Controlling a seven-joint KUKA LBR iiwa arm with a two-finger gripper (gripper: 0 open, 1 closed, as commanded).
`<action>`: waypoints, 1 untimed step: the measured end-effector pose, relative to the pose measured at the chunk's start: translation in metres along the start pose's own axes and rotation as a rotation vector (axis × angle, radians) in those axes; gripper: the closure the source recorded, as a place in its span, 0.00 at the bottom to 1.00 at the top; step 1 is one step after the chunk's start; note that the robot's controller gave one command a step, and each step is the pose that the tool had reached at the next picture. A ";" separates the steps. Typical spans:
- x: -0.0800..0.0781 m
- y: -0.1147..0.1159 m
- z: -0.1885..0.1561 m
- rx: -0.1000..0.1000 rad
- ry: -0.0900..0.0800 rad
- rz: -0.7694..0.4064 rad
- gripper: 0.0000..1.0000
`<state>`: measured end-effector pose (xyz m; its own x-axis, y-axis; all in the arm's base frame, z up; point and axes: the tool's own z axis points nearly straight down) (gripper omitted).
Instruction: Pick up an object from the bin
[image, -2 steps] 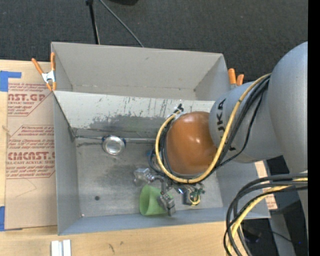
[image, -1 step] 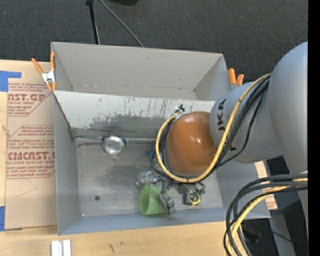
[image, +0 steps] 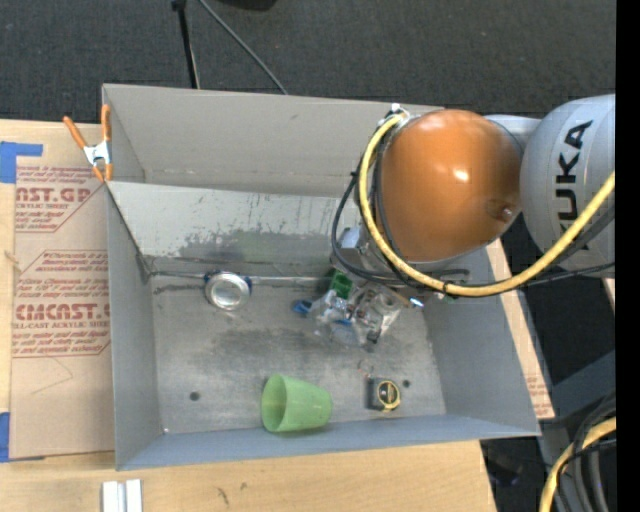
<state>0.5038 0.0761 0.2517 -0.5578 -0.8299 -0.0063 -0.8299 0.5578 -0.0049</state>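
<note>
Down low over the grey floor of the bin (image: 130, 240), right of its middle: the claw (image: 352, 312), tucked beneath the orange cover (image: 445, 185) and the looped yellow and black cables (image: 372, 180). Cannot tell whether released or clenched. Too crowded with clear, green and blue parts at its tip to make out anything gripped there.

Just left of the claw, close beside it: a small blue bit (image: 300, 307) lying on the floor, the nearest loose thing. Toward the camera from the claw and slightly right, apart from it: a small black-and-yellow round thing (image: 384, 394), flat on the floor. Farther out on that same near side, off to the left: a pale green cup (image: 295, 404) tipped on its side. Well left of the claw, near the foot of the far wall: a round silver lid (image: 228, 290).
</note>
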 end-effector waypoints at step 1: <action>-0.029 0.025 0.119 -0.006 0.000 -0.244 1.00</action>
<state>0.5002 0.1139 0.1323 -0.3404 -0.9403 -0.0055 -0.9403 0.3404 -0.0002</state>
